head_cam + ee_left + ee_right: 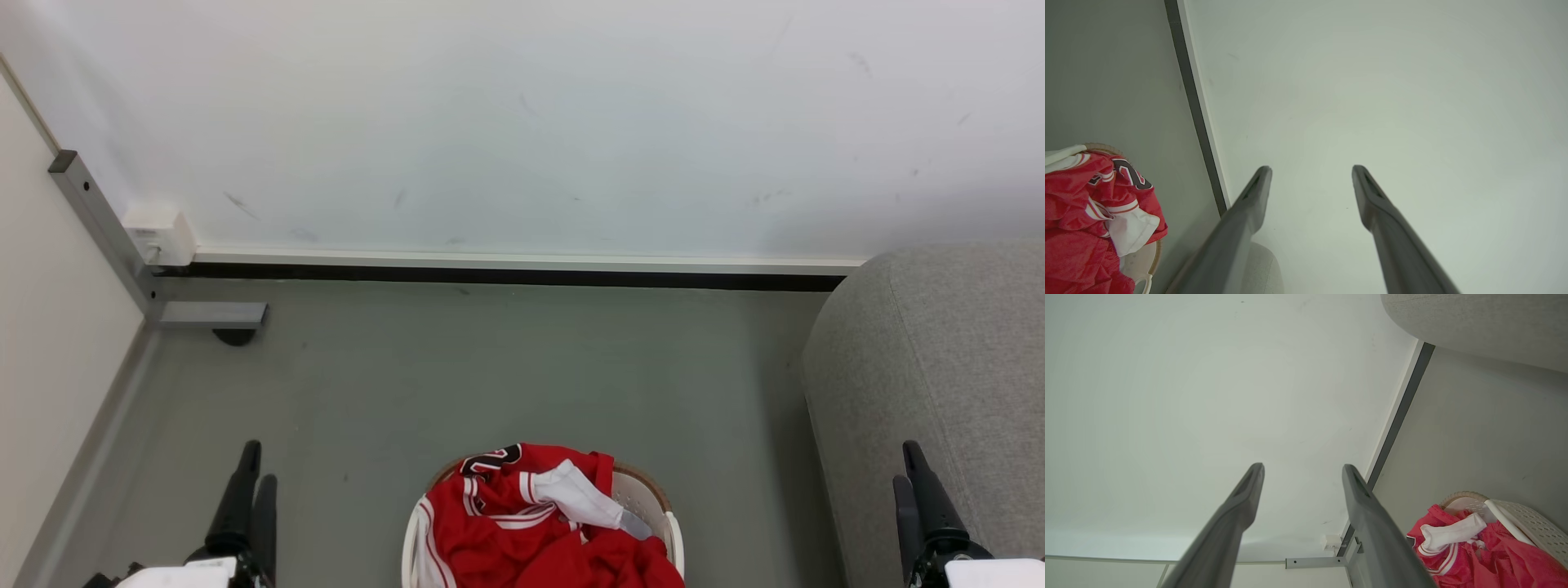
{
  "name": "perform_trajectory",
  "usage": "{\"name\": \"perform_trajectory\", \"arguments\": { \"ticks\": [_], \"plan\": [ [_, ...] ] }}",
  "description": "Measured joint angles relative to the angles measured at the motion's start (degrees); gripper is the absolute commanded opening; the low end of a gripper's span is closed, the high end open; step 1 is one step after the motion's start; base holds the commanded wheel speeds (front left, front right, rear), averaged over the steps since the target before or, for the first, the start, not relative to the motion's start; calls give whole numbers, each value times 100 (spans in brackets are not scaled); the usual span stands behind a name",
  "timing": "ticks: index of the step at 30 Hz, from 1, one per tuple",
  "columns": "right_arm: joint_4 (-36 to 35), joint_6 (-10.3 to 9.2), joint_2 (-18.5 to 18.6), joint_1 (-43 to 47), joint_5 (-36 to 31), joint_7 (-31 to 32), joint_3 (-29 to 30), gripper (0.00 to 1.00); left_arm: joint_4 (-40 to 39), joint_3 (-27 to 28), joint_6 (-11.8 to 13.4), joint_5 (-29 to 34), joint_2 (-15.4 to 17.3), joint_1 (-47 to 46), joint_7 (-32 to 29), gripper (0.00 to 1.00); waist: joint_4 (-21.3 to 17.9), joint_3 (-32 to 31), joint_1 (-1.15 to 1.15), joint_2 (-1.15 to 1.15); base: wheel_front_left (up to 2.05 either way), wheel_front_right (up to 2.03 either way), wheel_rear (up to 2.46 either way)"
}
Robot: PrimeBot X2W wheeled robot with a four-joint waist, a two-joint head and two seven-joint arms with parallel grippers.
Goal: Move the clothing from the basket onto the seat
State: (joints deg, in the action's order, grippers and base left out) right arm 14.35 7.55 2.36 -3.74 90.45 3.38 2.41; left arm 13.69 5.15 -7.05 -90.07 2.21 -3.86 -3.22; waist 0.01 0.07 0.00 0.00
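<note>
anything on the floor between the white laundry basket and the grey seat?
No. In the head view only bare grey floor separates the oval white plastic laundry basket from the large grey fabric seat.

The clothing (522,531), at six o'clock in the head view, is thin, soft cloth with a slight synthetic sheen, crumpled into folds; its white patch looks matt. The basket (645,496) holding it is smooth white plastic pierced with small holes, and its rim is a brown, woven-looking band. The seat (939,367), at four o'clock, is grey woven fabric, matt and finely grained. The floor (490,367) is smooth and dull grey-green. The wall (522,122) is matt white with faint scuffs. At nine o'clock a grey metal post (94,216) with a satin finish stands in front of a small white plastic box (159,233). The fingers (1396,245) of the left hand (1311,169) are dark, matt and smooth.
</note>
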Motion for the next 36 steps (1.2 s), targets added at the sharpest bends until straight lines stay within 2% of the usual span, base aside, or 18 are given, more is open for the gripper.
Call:
{"name": "perform_trajectory", "arguments": {
  "ticks": [4, 22, 29, 36],
  "plan": [
    [-85, 0, -7, 0, -216, -107, -43, 100, -132, -20, 0, 349, 0, 0, 103, 100, -12, -4, 0, 0, 0, 0, 0],
    [-510, 0, -4, -6, -2327, -523, -583, 100, -695, -129, 290, 2537, 4, 54, 511, 100, -157, 2, 0, 0, 0, 0, 0],
    [-582, 0, 11, -8, -3188, -657, -719, 100, -749, -259, 416, 3602, 5, 97, 643, 100, -183, -3, 0, 0, 0, 0, 0],
    [-591, 0, 56, -8, -4021, -805, -803, 100, -732, -376, 510, 4385, 8, 146, 787, 100, -188, -16, 0, 0, 0, 0, 0]
  ]
}}
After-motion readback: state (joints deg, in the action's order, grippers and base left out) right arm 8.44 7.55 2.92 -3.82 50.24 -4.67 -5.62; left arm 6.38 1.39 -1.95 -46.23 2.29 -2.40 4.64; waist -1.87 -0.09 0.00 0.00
